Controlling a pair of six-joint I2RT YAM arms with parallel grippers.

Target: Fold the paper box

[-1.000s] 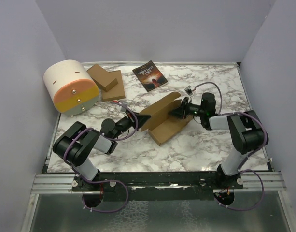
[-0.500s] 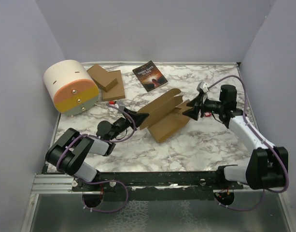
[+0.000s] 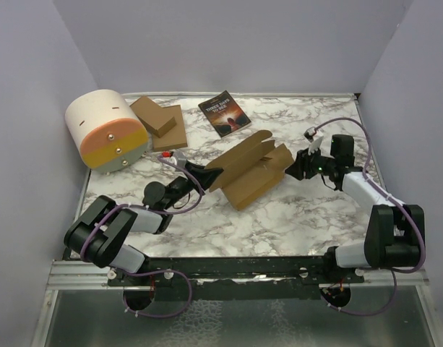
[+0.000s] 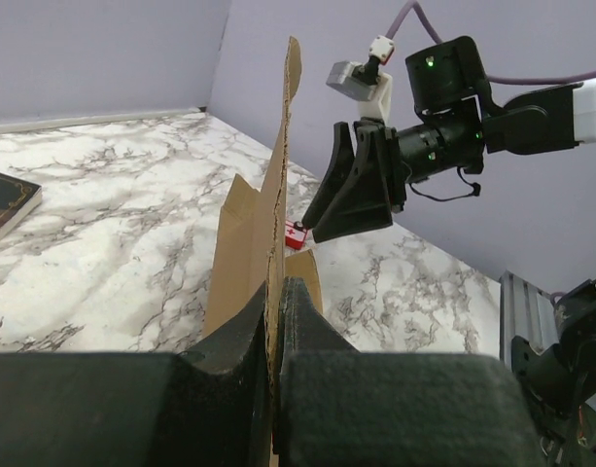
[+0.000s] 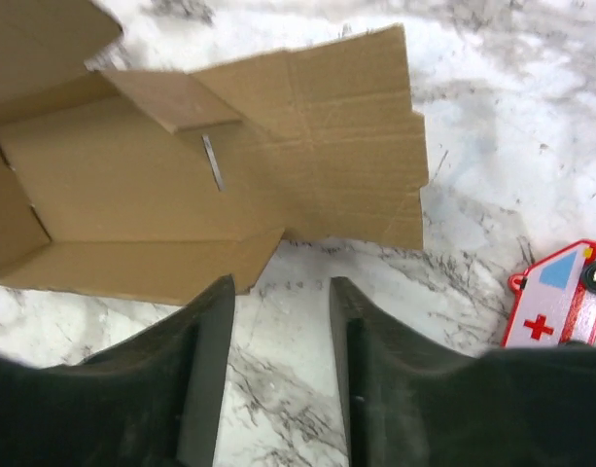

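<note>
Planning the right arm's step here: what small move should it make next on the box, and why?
Probably ease the right gripper forward and close it on the nearest flap of the paper box. Its jaws stand apart and empty, just short of the cardboard, while the left gripper is clamped on the opposite end.

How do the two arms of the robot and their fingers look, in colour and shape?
Both the left arm and the right arm have bulky black joints and white links between them. Thin purple cables loop along each. The fingers are matte black and wedge-shaped. The right wrist carries a small grey-white camera and a green light.
</note>
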